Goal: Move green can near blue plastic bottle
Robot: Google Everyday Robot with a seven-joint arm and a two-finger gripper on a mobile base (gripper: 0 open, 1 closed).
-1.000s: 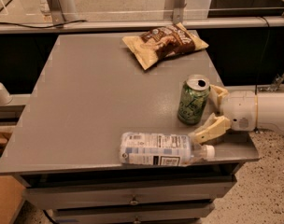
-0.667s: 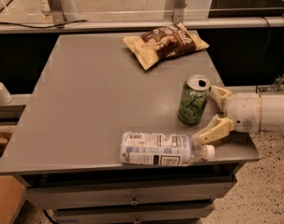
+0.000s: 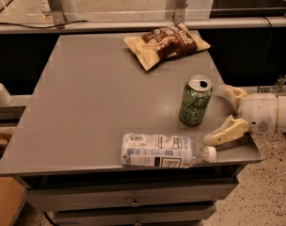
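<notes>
The green can [image 3: 195, 100] stands upright on the grey table [image 3: 96, 98], right of centre, its silver top and pull-tab showing. The blue plastic bottle [image 3: 164, 150] lies on its side along the table's front edge, white cap pointing right. My gripper [image 3: 221, 114] reaches in from the right, just right of the can. It is open and empty. One cream finger [image 3: 232, 93] lies behind and right of the can, the other finger [image 3: 225, 132] sits in front and right of it, close to the bottle's cap. Neither finger touches the can.
A tan-and-brown snack bag [image 3: 166, 44] lies at the table's back right. Metal rails and posts [image 3: 133, 25] run behind the table. Drawers [image 3: 133, 202] sit under the front edge. A cardboard box [image 3: 4, 197] stands on the floor at the lower left.
My gripper has drawn back slightly to the right, away from the can. The can and the bottle have not moved.
</notes>
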